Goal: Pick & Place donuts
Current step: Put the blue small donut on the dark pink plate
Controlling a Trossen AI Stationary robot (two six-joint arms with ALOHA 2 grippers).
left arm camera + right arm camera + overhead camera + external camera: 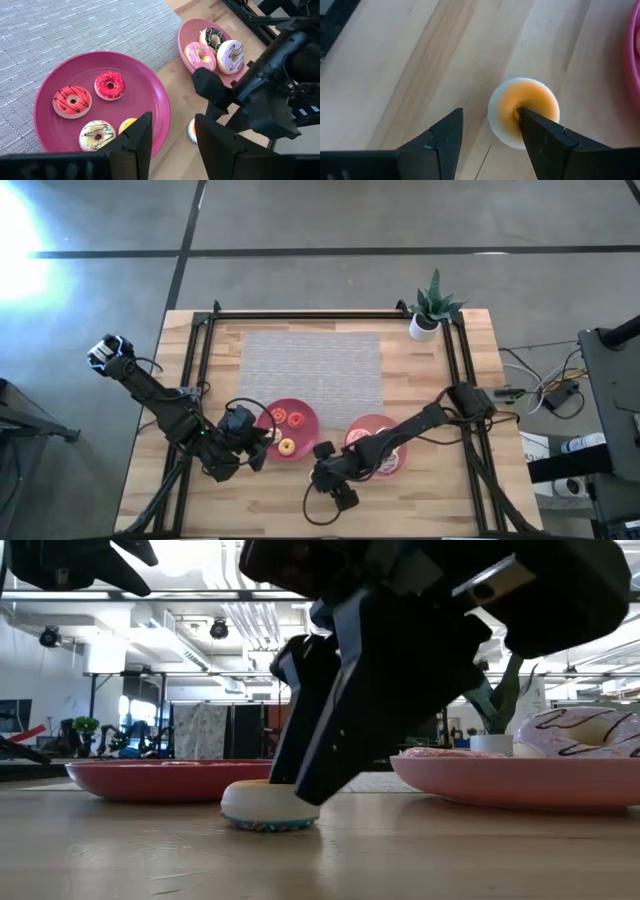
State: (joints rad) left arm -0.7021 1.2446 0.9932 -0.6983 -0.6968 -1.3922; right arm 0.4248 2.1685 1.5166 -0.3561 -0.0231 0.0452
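Note:
A mini donut [506, 125], pale with an orange middle, lies flat on the bare wood between two pink-red plates; the low view shows the donut [250, 808] with sprinkles at its underside. My right gripper [487, 115] is open above it, one finger over the donut and the other beside it. My left gripper [172, 120] is open and hovers at the left edge of the left plate [50, 85], which holds several mini donuts [110, 85]. The right plate [186, 31] carries three larger donuts: pink [200, 55], chocolate [212, 37] and white [231, 55]. My right gripper comes down from above at a slant. One fingertip [527, 120] is set on the orange middle [535, 97] of the mini donut; the other finger [450, 122] stands clear beside its rim. The donut lies flat on the table.
A grey woven mat [312, 365] covers the far middle of the table. A small potted plant [428, 315] stands at the far right corner. Black frame rails [200, 370] run along the left, right and far sides. The two grippers are close together near the table's near edge.

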